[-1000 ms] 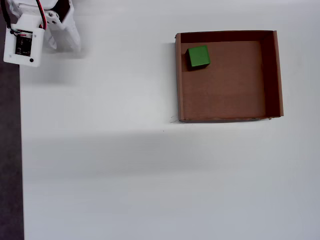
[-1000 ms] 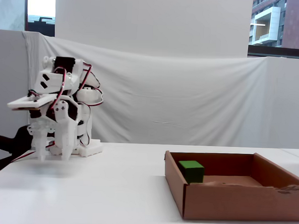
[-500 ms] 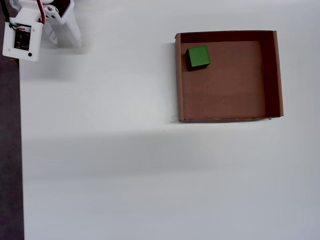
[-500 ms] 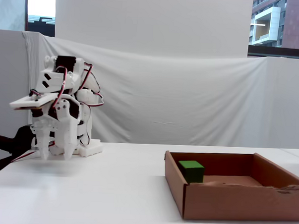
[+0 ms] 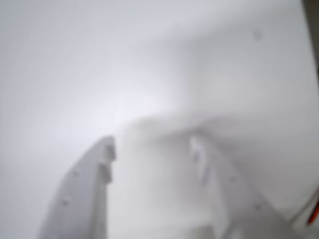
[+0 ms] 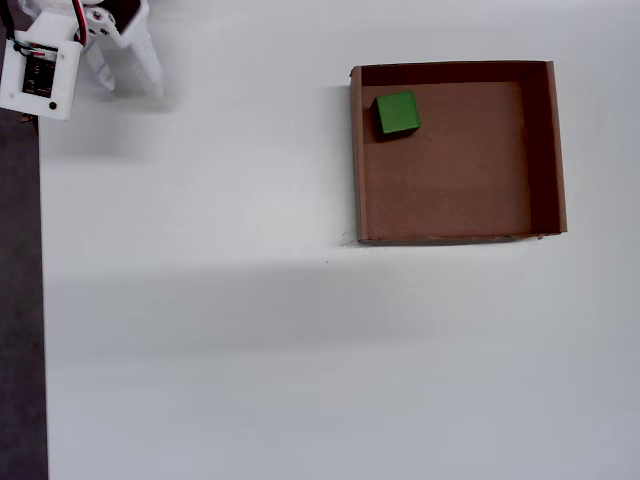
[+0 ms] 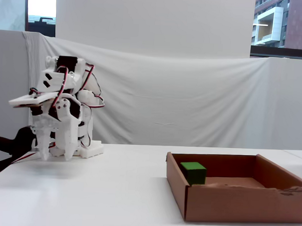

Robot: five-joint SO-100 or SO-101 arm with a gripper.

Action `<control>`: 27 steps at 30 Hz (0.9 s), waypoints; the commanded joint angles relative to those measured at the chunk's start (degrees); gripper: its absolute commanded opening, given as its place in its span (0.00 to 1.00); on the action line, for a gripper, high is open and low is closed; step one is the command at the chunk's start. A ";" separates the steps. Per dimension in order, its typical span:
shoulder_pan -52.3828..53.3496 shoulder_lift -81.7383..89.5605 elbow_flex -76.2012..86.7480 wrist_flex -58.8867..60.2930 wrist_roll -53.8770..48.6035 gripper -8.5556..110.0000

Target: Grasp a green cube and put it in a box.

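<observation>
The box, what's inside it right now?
The box holds only the green cube, on its floor in the upper-left corner in the overhead view. The rest of the floor is bare, with nothing hidden.

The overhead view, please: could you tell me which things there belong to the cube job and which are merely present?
Belonging to the job:
- green cube, lying inside the box near its top-left corner
- box
- hand, empty, far off at the top-left

Merely present:
- white table
- dark strip along the left edge
</observation>
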 commanded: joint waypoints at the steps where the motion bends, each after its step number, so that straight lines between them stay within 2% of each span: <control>1: -0.44 0.00 -0.26 0.26 0.26 0.25; 27: -0.44 0.00 -0.26 0.26 0.88 0.25</control>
